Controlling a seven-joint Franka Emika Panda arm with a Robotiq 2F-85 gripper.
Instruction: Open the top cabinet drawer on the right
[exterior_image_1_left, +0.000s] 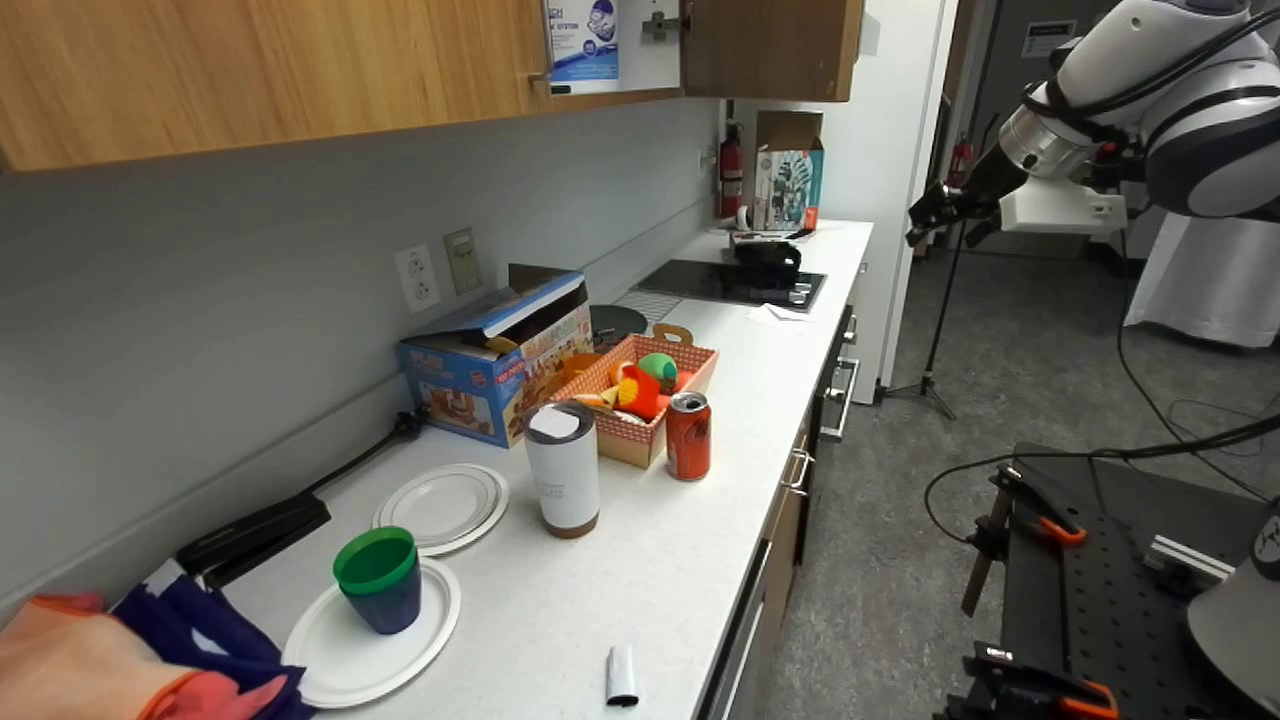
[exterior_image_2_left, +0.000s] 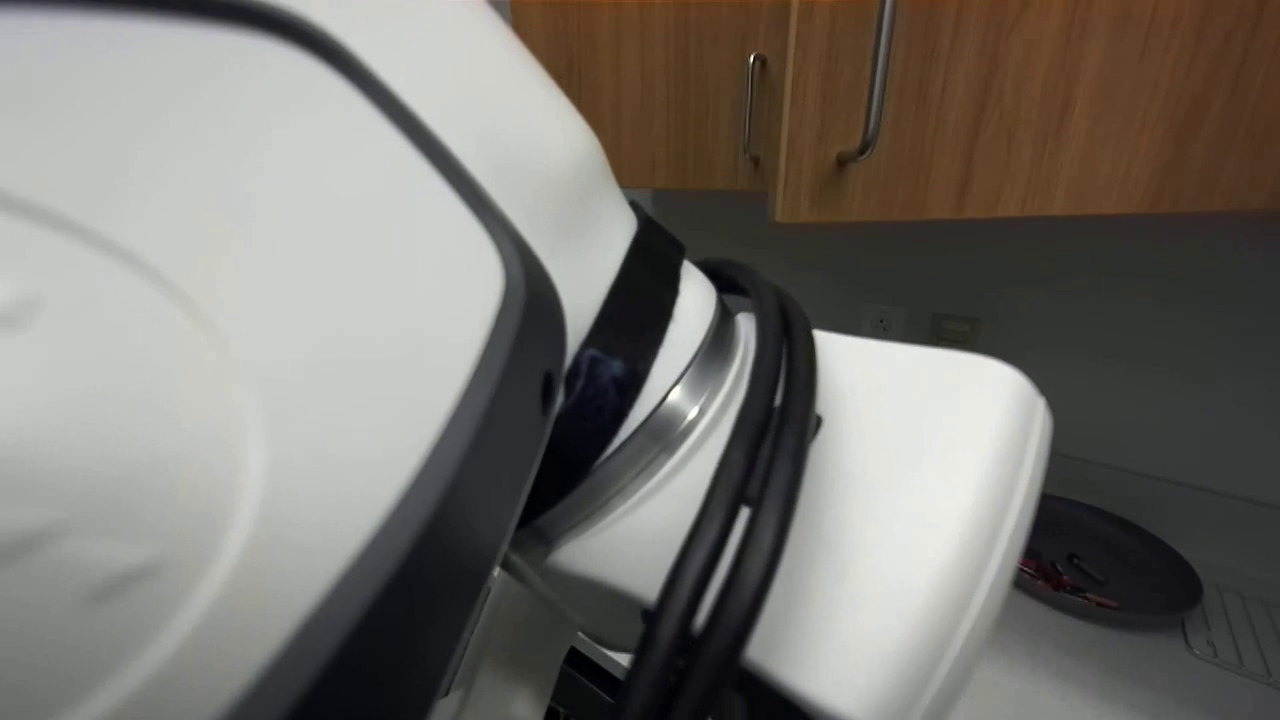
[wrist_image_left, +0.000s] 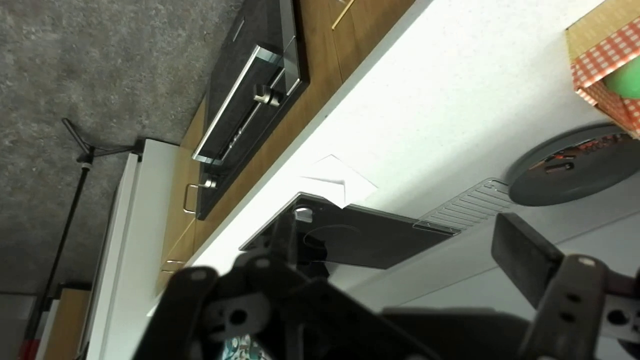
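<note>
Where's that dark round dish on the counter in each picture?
In an exterior view: dark dish near the centre, just beyond the basket.
In an exterior view: dark dish at lower right.
Wrist view: dark dish at right, about mid-height.
Shared landmark: the wire rack beside it.

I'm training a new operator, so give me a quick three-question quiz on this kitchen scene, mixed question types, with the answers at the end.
1. True or false: every upper cabinet door is shut.
2. Pick one. The gripper is: A, open; B, shut on something; C, shut and empty.
3. Fill in: the red can stands beside a checkered (blank).

Key:
1. False; in an exterior view, a cabinet door stands open.
2. A; in the wrist view its fingers are spread apart.
3. Basket.
</note>
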